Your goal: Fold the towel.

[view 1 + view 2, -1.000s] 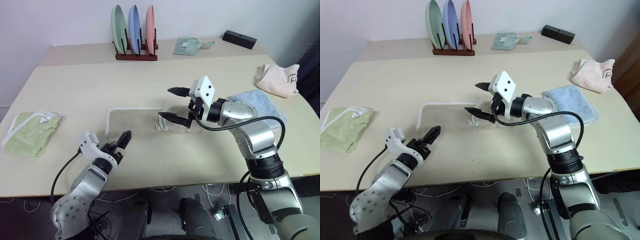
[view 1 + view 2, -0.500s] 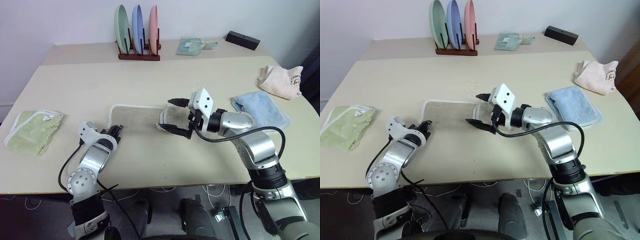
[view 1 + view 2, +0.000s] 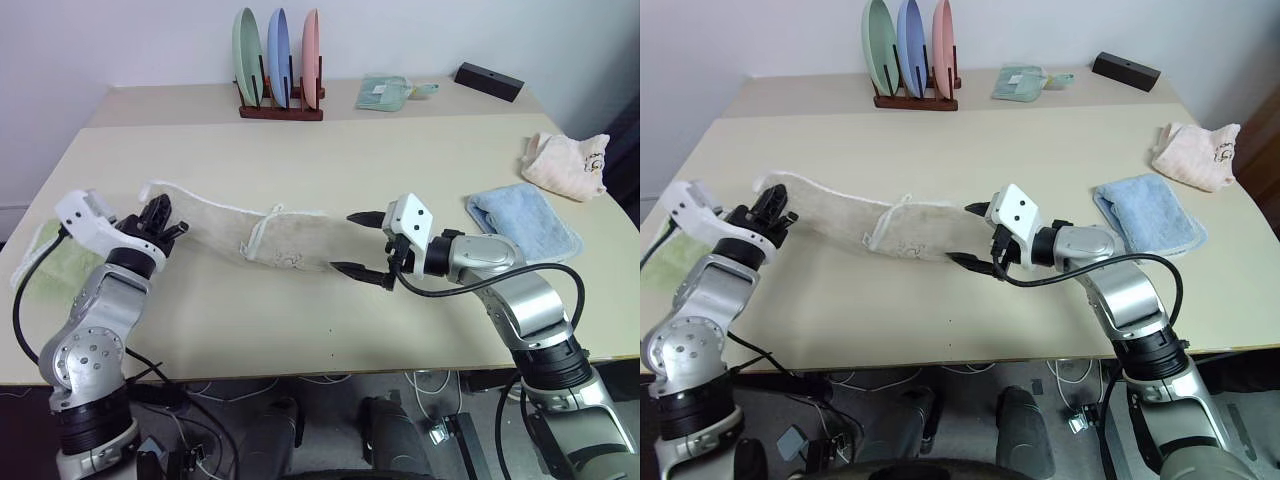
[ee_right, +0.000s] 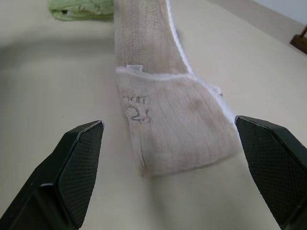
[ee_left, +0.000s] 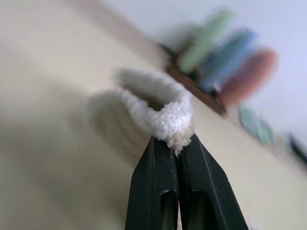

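We note the towel [image 3: 290, 238] stretched in a long strip across the middle of the table [image 3: 300, 150], running from the left side toward the centre. Its left end is lifted off the surface, pinched in the left gripper [image 3: 160, 213]; the wrist view shows the two black fingers [image 5: 158, 191] pressed together on a fluffy white-edged corner of cloth. The right end lies flat on the table, with a white stitched border and faint embroidery on the folded part.

The right gripper [image 3: 365, 243] sits just off the towel's right end, its fingers spread wide and holding nothing; in its wrist view the towel's end lies between the two fingertips, apart from both.

Elsewhere on the table we see a green towel [image 3: 662, 262] at the left edge, behind the left arm, a blue towel [image 3: 522, 220] to the right, a pink cloth [image 3: 565, 163] at the far right, a rack of plates [image 3: 280, 70] at the back, and a black box [image 3: 488, 80] in the far right corner.
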`<action>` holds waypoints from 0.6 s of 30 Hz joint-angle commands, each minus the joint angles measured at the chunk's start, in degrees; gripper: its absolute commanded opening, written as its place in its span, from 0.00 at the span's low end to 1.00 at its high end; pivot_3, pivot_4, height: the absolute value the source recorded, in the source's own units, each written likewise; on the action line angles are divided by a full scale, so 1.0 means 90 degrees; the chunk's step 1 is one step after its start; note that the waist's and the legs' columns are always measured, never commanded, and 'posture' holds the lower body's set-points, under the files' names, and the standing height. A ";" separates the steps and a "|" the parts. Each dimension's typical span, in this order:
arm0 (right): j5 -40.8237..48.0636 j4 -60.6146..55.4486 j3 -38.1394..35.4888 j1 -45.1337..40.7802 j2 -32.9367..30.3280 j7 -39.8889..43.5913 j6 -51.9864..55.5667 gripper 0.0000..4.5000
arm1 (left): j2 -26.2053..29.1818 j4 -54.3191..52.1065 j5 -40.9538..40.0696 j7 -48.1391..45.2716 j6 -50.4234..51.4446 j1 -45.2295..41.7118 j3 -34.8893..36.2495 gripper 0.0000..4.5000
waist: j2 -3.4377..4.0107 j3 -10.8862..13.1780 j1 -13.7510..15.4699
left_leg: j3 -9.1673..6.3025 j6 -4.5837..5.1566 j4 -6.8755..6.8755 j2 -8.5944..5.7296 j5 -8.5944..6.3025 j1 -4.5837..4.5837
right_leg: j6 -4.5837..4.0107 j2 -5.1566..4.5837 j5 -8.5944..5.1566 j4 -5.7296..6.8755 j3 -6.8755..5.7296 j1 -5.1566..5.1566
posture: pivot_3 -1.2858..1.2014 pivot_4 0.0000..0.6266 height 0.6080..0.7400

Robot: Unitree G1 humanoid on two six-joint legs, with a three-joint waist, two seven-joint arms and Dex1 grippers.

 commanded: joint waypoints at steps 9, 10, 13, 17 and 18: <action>-0.0117 -0.0086 -0.0047 0.0018 0.0032 -0.0116 -0.0076 1.00 | 0.1185 -0.0353 0.2670 -0.2794 0.0245 -0.0761 -0.4162 0.01 | -0.0003 0.0005 -0.0183 | 0.0011 0.0006 -0.0021 0.0008 -0.0003 0.0003 | 0.0001 0.0008 0.0001 -0.0006 0.0005 -0.0010 | 0.52 0.24 1.00; -0.0115 -0.0116 -0.0058 0.0040 0.0022 -0.0137 -0.0063 1.00 | 0.1126 -0.0269 0.2806 -0.2845 0.0232 -0.0796 -0.4257 0.01 | -0.0002 0.0005 -0.0193 | 0.0010 0.0006 -0.0022 0.0011 -0.0003 0.0002 | 0.0001 0.0008 0.0001 -0.0005 0.0005 -0.0011 | 0.52 0.24 1.00; -0.0100 -0.0182 -0.0084 0.0090 -0.0003 -0.0191 -0.0029 1.00 | 0.0936 -0.0142 0.3014 -0.2961 0.0261 -0.0854 -0.4327 0.01 | -0.0003 0.0005 -0.0172 | 0.0007 0.0006 -0.0020 0.0012 -0.0003 0.0001 | 0.0001 0.0007 0.0001 -0.0005 0.0005 -0.0012 | 0.52 0.24 1.00; -0.0121 -0.0214 -0.0089 0.0132 -0.0023 -0.0250 -0.0035 1.00 | 0.0733 -0.0068 0.3221 -0.3051 0.0340 -0.0882 -0.4278 0.01 | -0.0003 0.0005 -0.0157 | 0.0001 0.0006 -0.0013 0.0008 -0.0004 -0.0003 | 0.0003 0.0002 0.0001 -0.0006 0.0004 -0.0010 | 0.52 0.24 1.00; -0.0130 -0.0210 -0.0084 0.0134 -0.0024 -0.0262 -0.0043 1.00 | 0.0693 -0.0063 0.3252 -0.3048 0.0382 -0.0867 -0.4240 0.01 | -0.0003 0.0005 -0.0160 | 0.0000 0.0006 -0.0013 0.0008 -0.0004 -0.0003 | 0.0003 0.0002 0.0001 -0.0006 0.0004 -0.0010 | 0.52 0.24 1.00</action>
